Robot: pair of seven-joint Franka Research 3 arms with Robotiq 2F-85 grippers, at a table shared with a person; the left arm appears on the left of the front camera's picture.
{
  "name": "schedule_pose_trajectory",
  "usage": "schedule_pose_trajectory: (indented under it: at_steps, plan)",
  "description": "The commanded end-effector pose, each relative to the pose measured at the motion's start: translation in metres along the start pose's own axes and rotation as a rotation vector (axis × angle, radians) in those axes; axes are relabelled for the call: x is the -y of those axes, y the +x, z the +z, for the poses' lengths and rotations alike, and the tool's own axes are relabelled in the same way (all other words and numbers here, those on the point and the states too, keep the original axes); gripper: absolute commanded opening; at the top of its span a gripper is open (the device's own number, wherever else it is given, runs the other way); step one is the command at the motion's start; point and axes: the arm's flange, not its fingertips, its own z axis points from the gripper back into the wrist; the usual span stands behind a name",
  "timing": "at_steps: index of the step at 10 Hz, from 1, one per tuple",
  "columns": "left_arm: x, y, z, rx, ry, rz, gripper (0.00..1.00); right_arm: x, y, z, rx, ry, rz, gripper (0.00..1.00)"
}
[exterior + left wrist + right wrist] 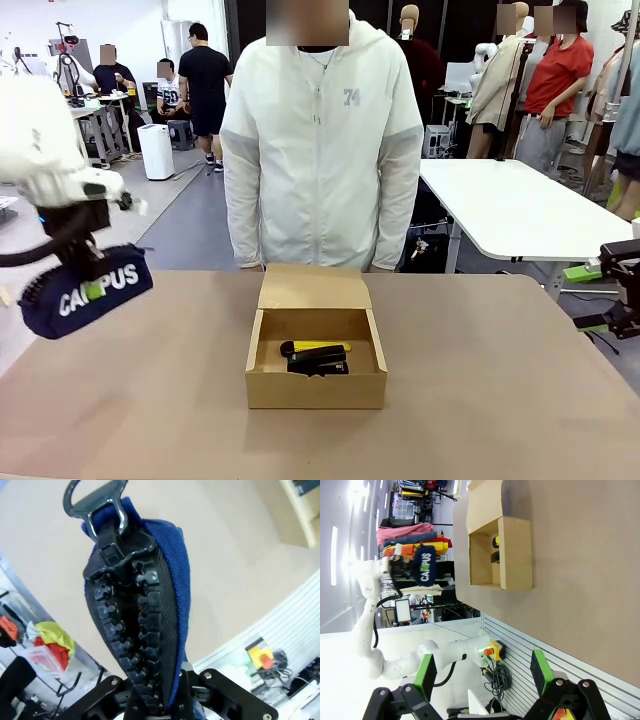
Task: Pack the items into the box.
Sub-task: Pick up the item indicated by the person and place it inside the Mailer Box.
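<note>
Brown tabletop (480, 400) fills the lower half of the front view, and a person in a white zip jacket (320, 150) stands behind its far edge at upper centre.

At the far left of that view we see the left gripper (93, 288) hanging from its white arm. Its fingers are clamped on the navy fabric zip pencil case lettered "CAMPUS" in white (125, 280). The case is held in the air over the table's left edge, tilted with its left end lower. In the left wrist view we look along the case (135, 630) from above. Its black zipper teeth and metal pull ring face us, and the left gripper (160, 700) is closed around its lower end.

At centre stands the small shallow brown cardboard box (315, 390), with its flap lid open towards the person. Inside lie the slim yellow-and-black utility knife (315, 348) and, touching it on the near side, the small black stapler-like object (320, 365).

At the right edge we see the right gripper (588, 297) with its green-padded fingers spread apart, holding nothing. The right wrist view shows the right gripper (482, 675) wide apart too, with the box (515, 555) at upper centre and the pencil case (425, 565) to its left.
</note>
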Motion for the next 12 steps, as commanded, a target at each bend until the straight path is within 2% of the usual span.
schedule_pose_trajectory:
  at_steps: [1,2,7,8,9,10,12]
  plan:
    - [0.012,-0.029,0.008,0.052,-0.012,0.015,0.0,-0.003,0.0,0.004,-0.01,-0.004,0.001,1.0]
    - [0.0,0.0,0.0,0.0,0.0,0.0,0.0,-0.003,0.0,0.004,-0.01,-0.004,0.001,1.0]
    - [0.0,0.0,0.0,0.0,0.0,0.0,0.0,-0.003,0.0,0.004,-0.01,-0.004,0.001,1.0]
    - [0.002,0.001,-0.011,-0.007,-0.015,-0.005,0.0,-0.003,0.0,0.004,-0.01,-0.004,0.001,1.0]
    - [0.017,0.018,-0.007,-0.011,0.017,0.057,0.0,-0.003,0.0,0.004,-0.01,-0.004,0.001,1.0]
    - [0.048,0.041,0.001,0.028,0.074,-0.011,0.0,-0.003,0.0,0.004,-0.01,-0.004,0.001,1.0]
    - [0.113,0.102,0.01,0.053,0.125,-0.287,0.0,-0.003,0.0,0.004,-0.01,-0.004,0.001,1.0]
